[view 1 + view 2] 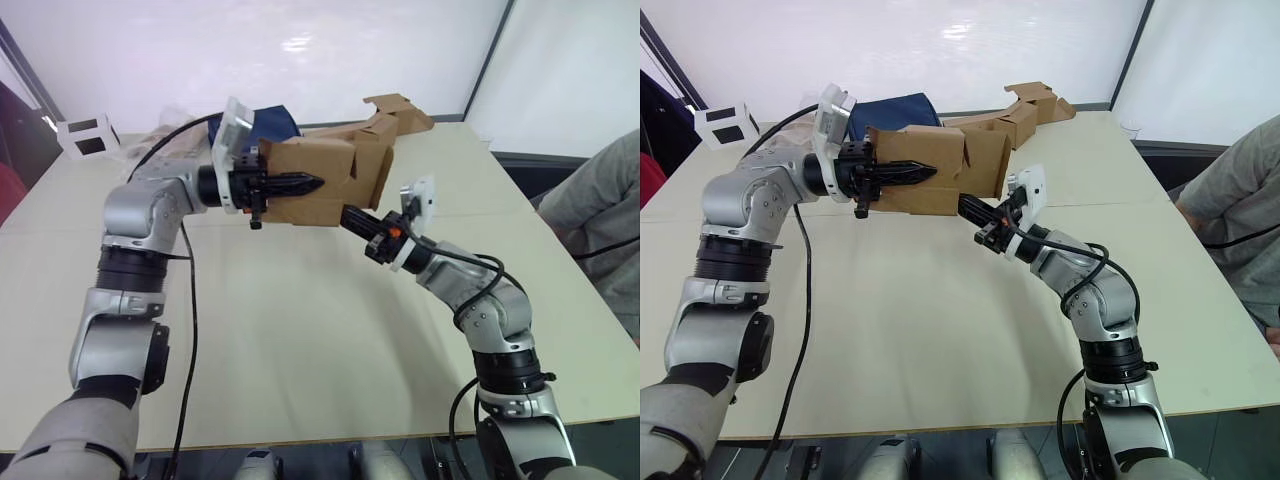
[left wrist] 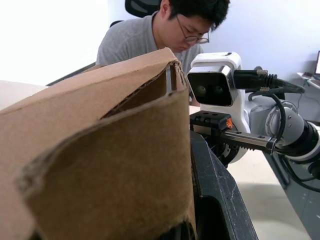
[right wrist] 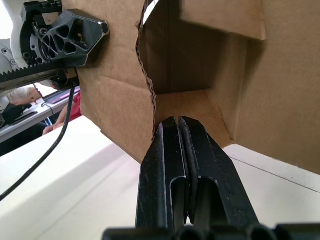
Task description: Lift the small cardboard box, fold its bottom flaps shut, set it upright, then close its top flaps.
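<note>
A pale, smooth cream table sits before white wall panels split by dark frame strips. Held up in the air above its far half is the small cardboard box, plain brown corrugated board with a matte face and ragged, fluted cut edges. It lies on its side, 1 open end turned toward the robot's right, where short brown flaps stand splayed around the opening.

The left hand, 2 slim black ribbed fingers, pinches a wall of the box: 1 finger lies flat along the outer face, and in the left wrist view the board runs down between the fingers. The right hand reaches up to the lower corner of the open end with its 2 black fingers pressed together, tips touching the cardboard edge; the right wrist view looks past them into the box's hollow brown interior.

Behind the box on the table lie a folded dark blue cloth bundle and a jumble of open brown cardboard boxes with notched outlines. At the far left corner stands a white cube with black squares on its faces. A person in a grey top sits at the table's right edge.
</note>
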Action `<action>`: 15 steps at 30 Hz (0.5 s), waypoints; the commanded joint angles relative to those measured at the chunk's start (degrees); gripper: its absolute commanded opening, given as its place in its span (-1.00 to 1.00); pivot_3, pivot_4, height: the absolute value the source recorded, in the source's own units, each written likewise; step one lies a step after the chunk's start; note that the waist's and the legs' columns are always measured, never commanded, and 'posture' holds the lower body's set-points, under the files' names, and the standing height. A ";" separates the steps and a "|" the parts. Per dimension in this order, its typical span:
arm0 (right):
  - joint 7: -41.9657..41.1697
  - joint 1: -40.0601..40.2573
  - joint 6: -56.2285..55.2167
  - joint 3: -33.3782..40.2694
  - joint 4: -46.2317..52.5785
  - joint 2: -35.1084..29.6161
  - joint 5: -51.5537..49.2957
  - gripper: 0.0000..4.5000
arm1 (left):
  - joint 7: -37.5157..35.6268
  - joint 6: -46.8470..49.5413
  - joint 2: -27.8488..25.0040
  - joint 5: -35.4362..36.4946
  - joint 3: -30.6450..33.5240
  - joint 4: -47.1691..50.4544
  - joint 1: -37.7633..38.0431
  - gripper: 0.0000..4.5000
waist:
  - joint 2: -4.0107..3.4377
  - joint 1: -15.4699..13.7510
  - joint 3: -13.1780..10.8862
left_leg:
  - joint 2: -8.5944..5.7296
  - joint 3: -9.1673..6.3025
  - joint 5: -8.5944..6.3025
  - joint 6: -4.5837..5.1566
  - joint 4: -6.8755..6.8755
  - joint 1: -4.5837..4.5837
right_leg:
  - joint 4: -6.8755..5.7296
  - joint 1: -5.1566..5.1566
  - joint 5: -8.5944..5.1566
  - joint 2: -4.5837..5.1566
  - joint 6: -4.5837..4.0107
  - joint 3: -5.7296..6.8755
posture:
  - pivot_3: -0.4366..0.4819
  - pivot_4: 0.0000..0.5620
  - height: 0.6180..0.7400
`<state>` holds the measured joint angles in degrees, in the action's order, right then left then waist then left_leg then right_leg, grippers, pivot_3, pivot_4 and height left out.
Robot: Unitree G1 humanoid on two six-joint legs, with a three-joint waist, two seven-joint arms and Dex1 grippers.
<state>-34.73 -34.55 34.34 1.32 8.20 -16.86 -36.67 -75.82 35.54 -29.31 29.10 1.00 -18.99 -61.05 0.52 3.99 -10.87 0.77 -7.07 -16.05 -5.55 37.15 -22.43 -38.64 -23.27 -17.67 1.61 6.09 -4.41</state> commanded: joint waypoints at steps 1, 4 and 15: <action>-2.48 -1.08 -0.11 2.72 2.04 -2.92 -1.49 -0.98 | 0.60 -1.24 -0.19 0.76 1.16 1.12 -1.48 -1.00 | 0.00 -0.03 0.00 | 0.00 0.00 0.00 0.00 0.00 0.00 | 0.00 0.00 0.00 0.00 0.00 0.00 | -0.05 -0.47 1.00; -4.62 -0.69 2.94 7.76 3.23 -7.29 -6.32 -0.98 | 0.93 -0.74 -0.40 1.16 1.34 1.86 -1.29 -1.00 | -0.01 -0.10 -0.01 | -0.01 0.00 0.00 0.01 0.00 0.00 | 0.00 0.00 0.00 0.01 0.00 0.00 | -0.05 -0.47 1.00; -1.75 -4.30 1.21 18.20 -11.37 -10.02 -9.80 -0.98 | 1.66 1.54 -0.91 3.46 1.91 4.47 -0.78 -1.00 | -0.02 0.29 -0.01 | 0.00 0.03 -0.17 0.31 0.00 0.02 | -0.01 0.01 0.00 -0.01 0.00 -0.04 | -0.05 -0.47 1.00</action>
<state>-37.15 -36.18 38.88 20.15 -1.65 -27.09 -49.07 -74.35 36.98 -29.56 30.83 1.21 -16.61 -60.99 0.50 4.28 -10.87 0.77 -6.98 -16.23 -5.24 37.14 -22.39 -38.69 -23.29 -17.67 1.60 6.09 -4.49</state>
